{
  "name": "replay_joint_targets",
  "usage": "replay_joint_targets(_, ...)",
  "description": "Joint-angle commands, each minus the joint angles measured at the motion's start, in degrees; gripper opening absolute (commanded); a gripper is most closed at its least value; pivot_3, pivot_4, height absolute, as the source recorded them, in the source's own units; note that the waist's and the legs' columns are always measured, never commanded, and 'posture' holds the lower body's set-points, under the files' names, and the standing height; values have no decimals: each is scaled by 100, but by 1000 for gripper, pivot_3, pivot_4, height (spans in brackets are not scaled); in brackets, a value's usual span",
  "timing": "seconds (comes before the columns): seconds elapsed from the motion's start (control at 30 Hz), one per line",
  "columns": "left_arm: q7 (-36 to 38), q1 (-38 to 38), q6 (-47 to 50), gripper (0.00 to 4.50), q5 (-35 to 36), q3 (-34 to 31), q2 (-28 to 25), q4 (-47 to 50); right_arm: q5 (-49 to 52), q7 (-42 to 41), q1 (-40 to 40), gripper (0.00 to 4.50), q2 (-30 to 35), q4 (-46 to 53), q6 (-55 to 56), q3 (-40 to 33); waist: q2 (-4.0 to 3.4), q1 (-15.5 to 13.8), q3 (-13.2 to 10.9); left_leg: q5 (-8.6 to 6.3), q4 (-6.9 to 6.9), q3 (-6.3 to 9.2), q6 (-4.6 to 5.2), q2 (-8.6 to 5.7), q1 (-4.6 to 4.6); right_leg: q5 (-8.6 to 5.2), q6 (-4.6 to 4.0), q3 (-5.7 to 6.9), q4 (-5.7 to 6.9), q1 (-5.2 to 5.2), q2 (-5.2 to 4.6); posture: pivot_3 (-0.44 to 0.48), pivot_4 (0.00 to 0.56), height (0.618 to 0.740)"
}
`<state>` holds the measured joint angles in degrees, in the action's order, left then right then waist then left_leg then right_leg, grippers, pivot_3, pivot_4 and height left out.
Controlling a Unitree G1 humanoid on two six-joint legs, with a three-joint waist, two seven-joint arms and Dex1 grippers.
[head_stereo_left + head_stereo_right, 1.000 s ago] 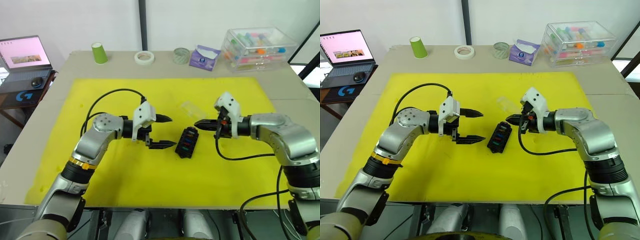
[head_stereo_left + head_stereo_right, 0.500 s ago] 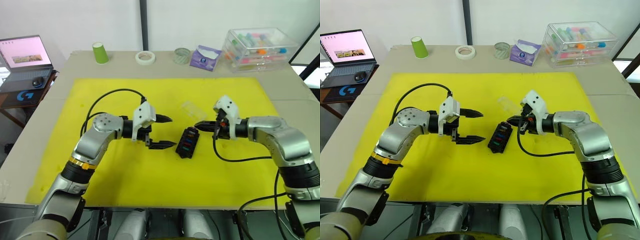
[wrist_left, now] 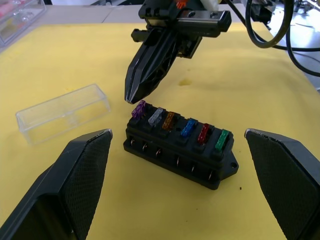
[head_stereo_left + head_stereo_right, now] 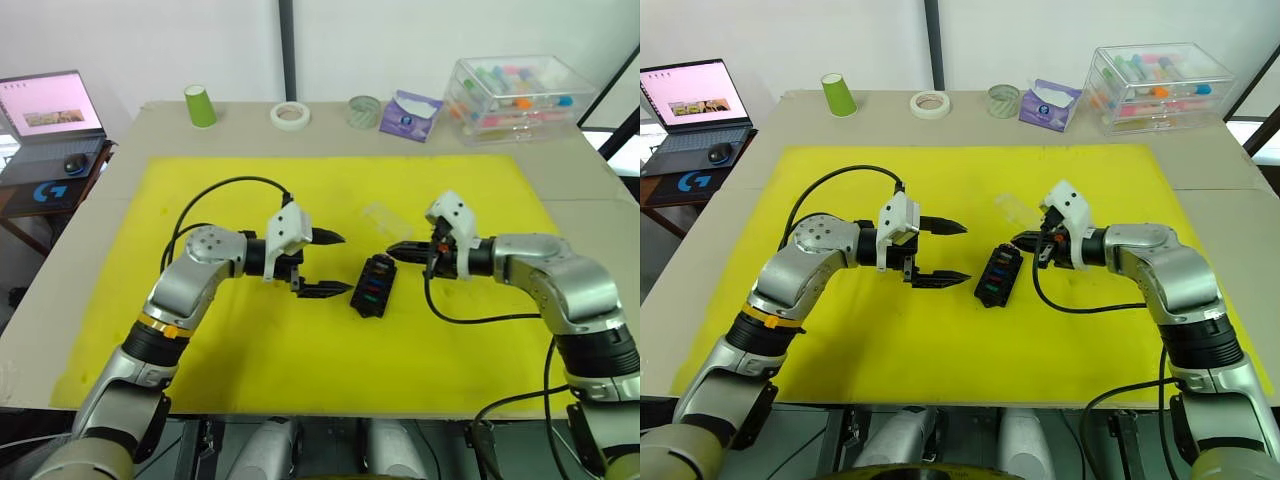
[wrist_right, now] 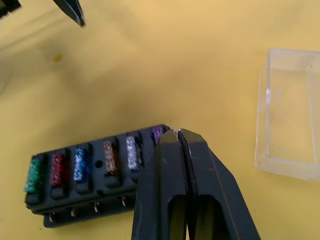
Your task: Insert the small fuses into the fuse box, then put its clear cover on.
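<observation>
The black fuse box (image 4: pixel 375 285) lies on the yellow mat (image 4: pixel 230 370) between my two grippers. Its slots hold several small fuses (image 3: pixel 172 125): purple, grey, brown, blue, red and green in a row. My right gripper (image 4: pixel 392 250) is shut with nothing in it. Its tip hovers just over the purple fuse (image 3: pixel 138 108) at the box's far end. My left gripper (image 4: pixel 343 264) is open to the left of the box, one finger (image 3: pixel 75 175) on each side of it in the left wrist view. The clear cover (image 4: pixel 378 216) lies on the mat just beyond the box.
Along the table's back edge stand a green cup (image 4: pixel 199 105), two tape rolls (image 4: pixel 288 115), a purple tissue pack (image 4: pixel 408 115) and a large clear storage box (image 4: pixel 515 92). A laptop (image 4: pixel 45 105) sits on a side stand at the far left.
My right forearm has shifted slightly; its shut tip stays at the box's far end. The left gripper, box and cover have not moved.
</observation>
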<state>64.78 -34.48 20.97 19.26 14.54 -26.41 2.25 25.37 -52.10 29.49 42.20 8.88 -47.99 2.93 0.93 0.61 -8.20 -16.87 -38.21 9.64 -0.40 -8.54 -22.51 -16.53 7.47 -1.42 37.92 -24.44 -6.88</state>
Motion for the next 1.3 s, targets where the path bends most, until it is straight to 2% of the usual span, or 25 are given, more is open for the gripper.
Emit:
replay_joint_targets(0.03, 23, -115, -41, 4500, 14, -82, -20, 82, 136, 2, 133, 26, 23, 225, 1, -194, 0, -3, 0, 0, 0, 0, 0, 0, 0, 0, 0, 0, 0, 0, 0, 0, 150, 740)
replay_joint_targets(0.77, -7, -113, -10, 4500, 3, -97, -48, 86, -246, -18, -173, 26, -254, -534, 516, 264, 0, 2, 0, 0, 0, 1, 0, 0, 1, 0, 0, 0, 1, 1, 1, 0, 150, 740)
replay_joint_targets(1.3, -30, -108, 15, 4500, 20, -101, -58, 109, -562, -56, -556, 26, -245, -395, 771, 519, 0, -2, 5, 0, -1, 1, 0, 0, 5, 0, 0, 1, 0, 6, 1, 0, 150, 740)
